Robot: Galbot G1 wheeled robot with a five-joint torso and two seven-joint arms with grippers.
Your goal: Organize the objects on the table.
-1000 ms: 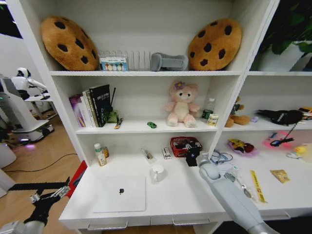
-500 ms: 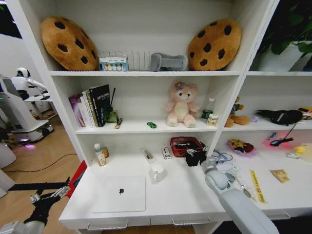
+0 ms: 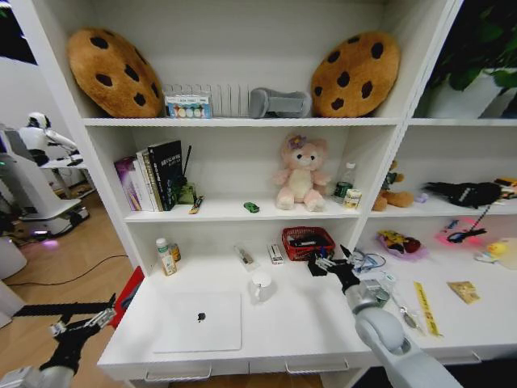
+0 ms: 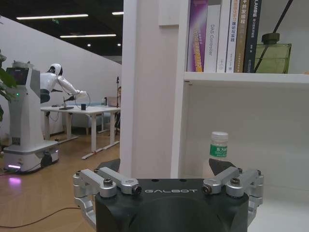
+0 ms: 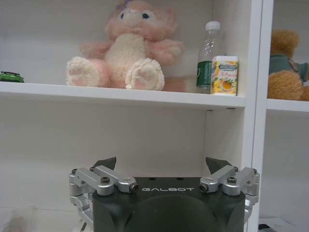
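A shut silver laptop (image 3: 198,321) with an Apple logo lies flat at the front left of the white table (image 3: 299,323). A tiny green toy car (image 3: 252,207) sits on the shelf above, left of the pink plush bear, and appears again in the right wrist view (image 5: 9,76). My right gripper (image 3: 327,263) hovers open just in front of a red basket (image 3: 307,241) at the back of the table. From its wrist, the right gripper (image 5: 161,164) holds nothing. My left gripper (image 3: 77,327) is parked open beyond the table's left end, and its wrist view shows it (image 4: 164,166) empty.
A white mug (image 3: 260,284) stands right of the laptop. Small bottles (image 3: 166,257) stand at the back left, one also visible from the left wrist (image 4: 219,144). Cables and small clutter (image 3: 380,279) lie right of my arm, beside a yellow strip (image 3: 426,307). Books (image 3: 153,174) fill the shelf's left.
My right arm has risen and drawn back toward the right, while its gripper has shifted slightly right in front of the red basket. The left arm has stayed still.
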